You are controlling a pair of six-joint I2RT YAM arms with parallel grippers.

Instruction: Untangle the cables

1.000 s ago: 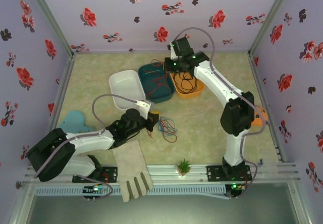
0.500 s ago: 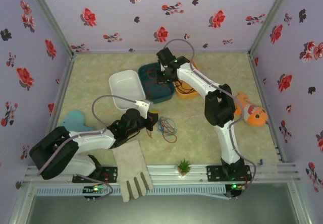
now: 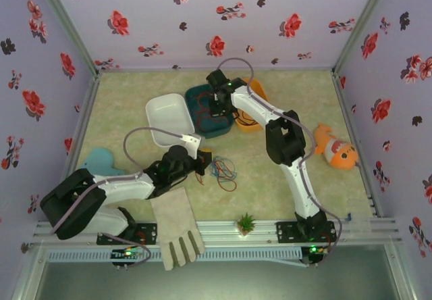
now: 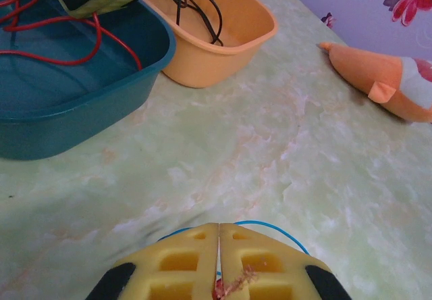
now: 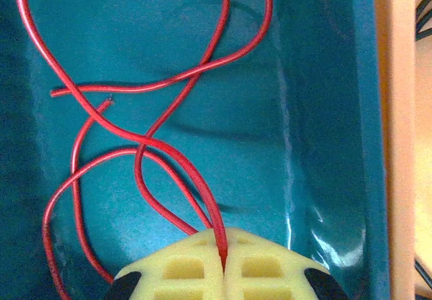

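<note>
On the counter (image 3: 283,178), right jaws are gripping the red cable (image 5: 145,141) in a tub (image 5: 324,111) and are lowering it in, while left jaws are squeezing shut by the blue cable (image 4: 256,222).

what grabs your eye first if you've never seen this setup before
The right gripper hangs over the teal bin at the back, shut on a looping red cable. Beside that, an orange bin holds a black cable. Nearer the front, the left gripper is closed with a blue cable curving past its tips, and an orange fish toy lies off to the right.
</note>
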